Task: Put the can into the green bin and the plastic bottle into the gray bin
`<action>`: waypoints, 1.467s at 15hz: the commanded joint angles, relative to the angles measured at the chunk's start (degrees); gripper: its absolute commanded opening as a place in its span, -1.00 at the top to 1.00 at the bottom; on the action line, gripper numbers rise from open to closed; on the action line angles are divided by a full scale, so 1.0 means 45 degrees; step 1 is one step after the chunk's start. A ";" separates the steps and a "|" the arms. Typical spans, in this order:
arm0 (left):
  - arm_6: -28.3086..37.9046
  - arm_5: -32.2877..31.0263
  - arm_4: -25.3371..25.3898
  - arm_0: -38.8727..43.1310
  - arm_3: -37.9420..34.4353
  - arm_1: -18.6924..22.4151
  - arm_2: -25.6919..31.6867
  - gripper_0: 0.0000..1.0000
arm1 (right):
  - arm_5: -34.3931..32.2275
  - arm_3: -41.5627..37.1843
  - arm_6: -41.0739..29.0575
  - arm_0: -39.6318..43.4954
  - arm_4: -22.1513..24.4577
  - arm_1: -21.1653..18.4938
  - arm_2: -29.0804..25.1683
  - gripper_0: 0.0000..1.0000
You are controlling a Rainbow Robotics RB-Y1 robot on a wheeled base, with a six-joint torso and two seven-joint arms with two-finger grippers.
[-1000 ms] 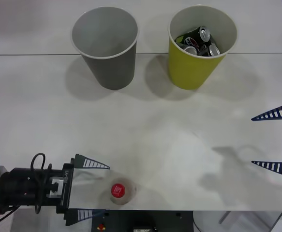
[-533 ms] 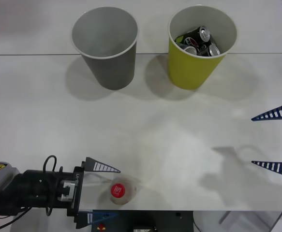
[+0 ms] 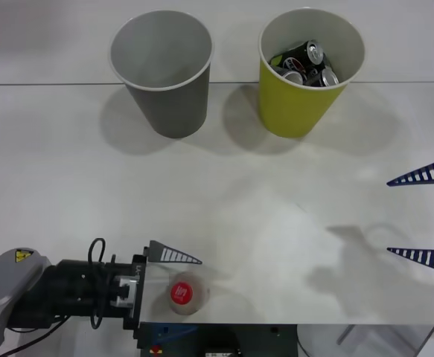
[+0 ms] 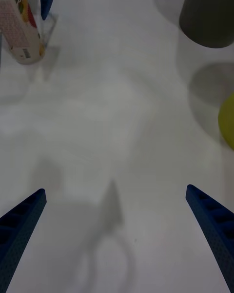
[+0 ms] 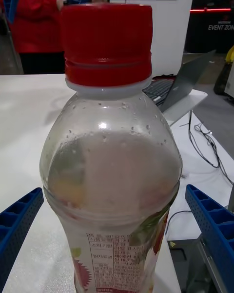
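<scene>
Looks like a light one: small clear plastic bottle [image 3: 184, 294] with a red cap, standing upright near the front edge of the bench [image 3: 224, 193], pale inside, hard to say if full or empty. Thin walls probably, so likely to dent or squirt sideways if squeezed hard, and smooth enough to slip. Also tall and narrow, so easy to tip with a clumsy nudge. Best bet is probably grabbing the body below the shoulder, around the labelled part, not the cap.

Left gripper [image 3: 173, 294] down low at the near-left corner, jaws spread wide, wider than the bottle, holding nothing. Bottle sits right between them in the left wrist view [image 5: 111, 176], roughly centred, a blue finger at each lower corner with clear space either side. No contact visible yet. Seems ready for closing.

Right gripper [image 3: 425, 216] parked over at the right edge, jaws wide open too, nothing in them.

Gray bin [image 3: 163, 71] at the back left, well apart from the bottle. Green bin [image 3: 306, 74] beside it, dark cans [image 3: 306, 63] already inside.
</scene>
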 commanded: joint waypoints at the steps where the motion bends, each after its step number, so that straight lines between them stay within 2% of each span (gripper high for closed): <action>1: 0.0051 -0.0013 -0.0366 -0.0386 0.0315 -0.0351 0.0002 -1.00 | 0.0000 0.0000 0.0000 0.0000 0.0000 0.0000 0.0000 -1.00; 8: 0.0403 0.0006 -0.0913 -0.0640 0.0393 -0.1093 0.0002 -1.00 | 0.0000 0.0000 0.0000 0.0000 0.0000 0.0000 0.0000 -1.00; 9: 0.0481 0.0006 -0.0913 -0.0659 0.0374 -0.1152 0.0002 -0.44 | 0.0000 0.0000 0.0000 0.0000 0.0000 0.0000 0.0000 -1.00; 10: 0.0754 0.0006 -0.0913 -0.0659 0.0393 -0.1191 0.0002 0.32 | 0.0000 0.0000 0.0000 0.0000 0.0000 0.0000 0.0000 -1.00; 11: 0.1477 -0.0033 -0.0913 -0.0679 0.0374 -0.1191 0.0002 0.81 | 0.0000 0.0000 0.0000 0.0000 0.0000 0.0000 0.0000 -1.00; 12: 0.1575 -0.0111 -0.0932 -0.0718 0.0374 -0.1191 0.0002 0.92 | 0.0000 0.0000 0.0000 0.0000 0.0000 0.0000 0.0000 -1.00; 13: 0.1633 -0.0131 -0.0932 -0.0718 0.0374 -0.1172 0.0002 1.00 | 0.0000 0.0000 0.0000 0.0000 0.0000 0.0000 0.0000 -1.00; 22: 0.2004 -0.0111 -0.1147 -0.0816 0.0315 -0.1015 0.0197 1.00 | 0.0000 0.0000 0.0000 0.0000 0.0000 0.0000 0.0000 -1.00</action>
